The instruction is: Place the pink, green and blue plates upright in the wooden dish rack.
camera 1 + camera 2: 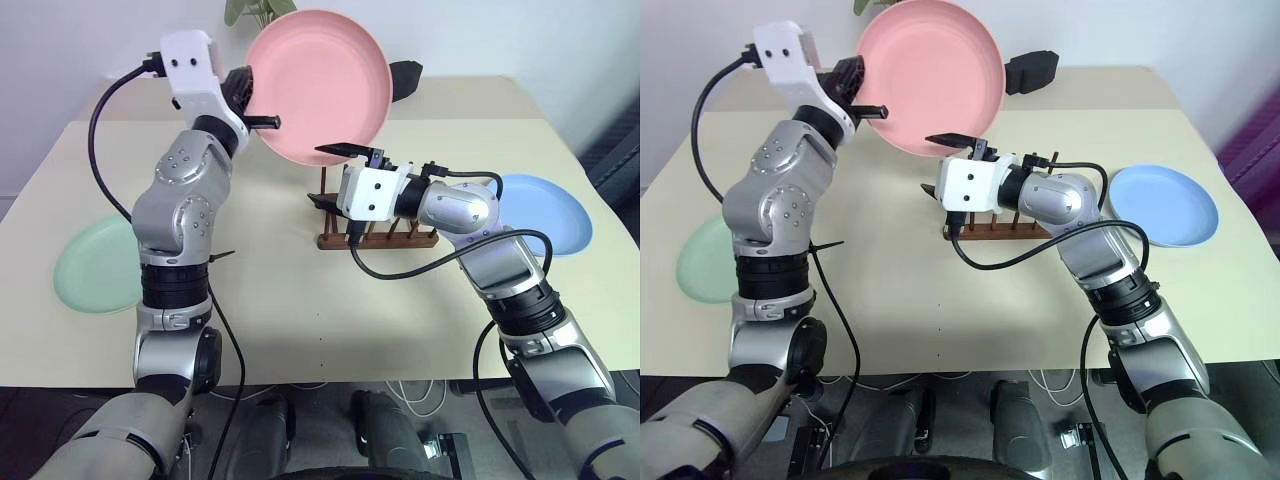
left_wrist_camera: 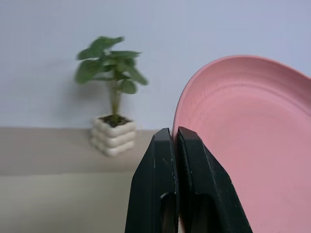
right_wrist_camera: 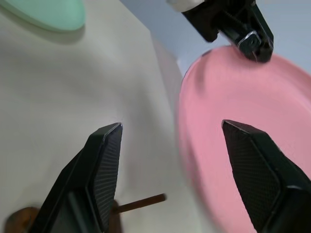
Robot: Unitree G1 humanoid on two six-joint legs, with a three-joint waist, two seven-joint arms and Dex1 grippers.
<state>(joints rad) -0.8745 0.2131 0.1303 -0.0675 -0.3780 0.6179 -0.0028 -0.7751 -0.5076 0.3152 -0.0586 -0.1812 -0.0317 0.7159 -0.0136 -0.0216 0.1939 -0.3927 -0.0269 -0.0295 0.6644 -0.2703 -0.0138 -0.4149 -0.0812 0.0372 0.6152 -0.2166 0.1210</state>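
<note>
The pink plate (image 1: 320, 85) is held up in the air on edge, above the far middle of the worktop (image 1: 290, 310), its hollow face turned toward the robot. The left claw (image 1: 250, 108) is pinched tight on the plate's left rim, and the left wrist view shows its two black fingers (image 2: 165, 184) pressed together with the rim caught beside them. The right claw (image 3: 180, 165) stands wide with nothing between its fingers; it sits just below and to the right of the plate's lower rim, and its wrist view shows the plate's edge lying between the spread fingers but not touched by them.

The dish rack (image 1: 378, 232) stands on the worktop directly beneath the right claw, its row of pegs running left to right, so the plate must come down and slightly right to drop between pegs. The right claw is the nearer one to both the plate's lower rim and the rack, and looks placed to take or steady the plate.

The green plate (image 1: 97, 266) lies flat near the left edge of the worktop, the blue plate (image 1: 547, 212) flat near the right edge, both well apart from the rack.

The right arm covers only part of the rack, and no plate stands in it. A dark object (image 1: 405, 78) behind the pink plate is partly hidden.
</note>
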